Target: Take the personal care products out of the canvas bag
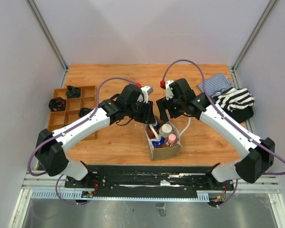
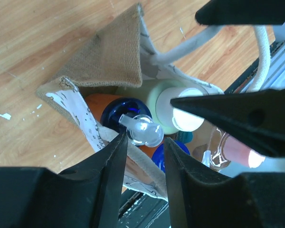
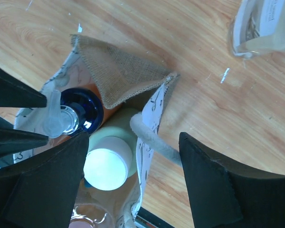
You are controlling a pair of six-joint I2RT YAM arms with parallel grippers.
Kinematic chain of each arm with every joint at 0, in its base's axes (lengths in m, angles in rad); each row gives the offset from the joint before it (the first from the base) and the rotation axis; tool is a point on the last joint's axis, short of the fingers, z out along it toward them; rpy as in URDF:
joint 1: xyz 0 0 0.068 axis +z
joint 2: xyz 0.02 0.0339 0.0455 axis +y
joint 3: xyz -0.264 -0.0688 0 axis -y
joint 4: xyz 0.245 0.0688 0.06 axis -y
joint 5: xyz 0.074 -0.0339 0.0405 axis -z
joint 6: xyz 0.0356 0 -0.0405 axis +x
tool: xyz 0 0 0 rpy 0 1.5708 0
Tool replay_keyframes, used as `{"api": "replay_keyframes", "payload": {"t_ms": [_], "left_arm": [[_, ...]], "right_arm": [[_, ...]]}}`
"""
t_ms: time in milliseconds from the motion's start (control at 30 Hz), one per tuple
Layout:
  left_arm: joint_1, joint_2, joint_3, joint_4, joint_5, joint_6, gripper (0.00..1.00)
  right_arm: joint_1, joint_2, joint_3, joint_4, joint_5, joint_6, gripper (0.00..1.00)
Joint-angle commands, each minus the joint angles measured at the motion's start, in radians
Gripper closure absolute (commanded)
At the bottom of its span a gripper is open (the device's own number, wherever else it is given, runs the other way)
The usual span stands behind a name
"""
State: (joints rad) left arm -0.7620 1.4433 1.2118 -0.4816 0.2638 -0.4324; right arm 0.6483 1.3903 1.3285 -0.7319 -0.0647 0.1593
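Two arms meet over the canvas bag [image 1: 164,153], which stands at 6 o'clock on the wooden surface [image 1: 109,142]. All but one of the personal care products you can see are inside it.

Your left end effector [image 2: 145,140] is open. Its fingertips sit on either side of the clear pump spout [image 2: 142,129] of the orange bottle with the blue top [image 2: 115,113], without touching it.

Your right end effector [image 3: 133,137] is spread wide. One finger is over the cream bottle [image 3: 108,168], and the other is outside the bag wall at 3 o'clock. A white handle [image 3: 154,145] lies between them.

The pink-capped bottle [image 2: 237,151] waits at the bag's 5 o'clock corner. A wooden tray [image 1: 85,89] sits at 9 o'clock and striped cloths [image 1: 232,97] at 2 o'clock, both well apart from the bag.

- **Collision:** both sets of fingers share one small opening, so if the two arms move together they are likely to knock each other.
- **Lifting the bag:** if you close the right fingers where they are, they would probably trap the handle and the fabric wall. Lifting would then raise the bag, not a bottle.
- **Weak grip:** the spout is slim and looks slick, so a pinch there may twist or slip. Going lower, on the blue collar, looks safer.
- **Bag dragged or tipped:** the bottles are packed close, so pulling one out could drag or tip the light bag. A canvas flap folded in at the mouth could also catch the bottle's shoulder.
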Motion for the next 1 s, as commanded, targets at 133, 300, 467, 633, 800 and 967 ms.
{"api": "replay_keyframes", "payload": {"t_ms": [133,300,467,633,800,967], "left_arm": [[-0.087,0.087,0.163,-0.117,-0.146,0.074,0.58],[-0.121,0.098,0.221,-0.170,-0.262,0.097,0.59],[-0.122,0.056,0.248,-0.169,-0.344,0.091,0.59],[-0.127,0.137,0.324,-0.218,-0.310,0.103,0.59],[-0.135,0.178,0.317,-0.254,-0.357,0.081,0.59],[-0.137,0.204,0.307,-0.276,-0.358,0.068,0.59]], "right_arm": [[0.035,0.005,-0.047,0.005,-0.027,0.053,0.23],[0.048,-0.025,-0.054,-0.014,-0.008,0.055,0.25],[0.129,-0.109,-0.041,-0.052,0.115,0.043,0.27],[0.181,-0.140,-0.005,-0.094,0.201,0.044,0.26],[0.194,-0.178,0.005,-0.119,0.245,0.052,0.26],[0.196,-0.205,0.019,-0.121,0.231,0.050,0.26]]}}
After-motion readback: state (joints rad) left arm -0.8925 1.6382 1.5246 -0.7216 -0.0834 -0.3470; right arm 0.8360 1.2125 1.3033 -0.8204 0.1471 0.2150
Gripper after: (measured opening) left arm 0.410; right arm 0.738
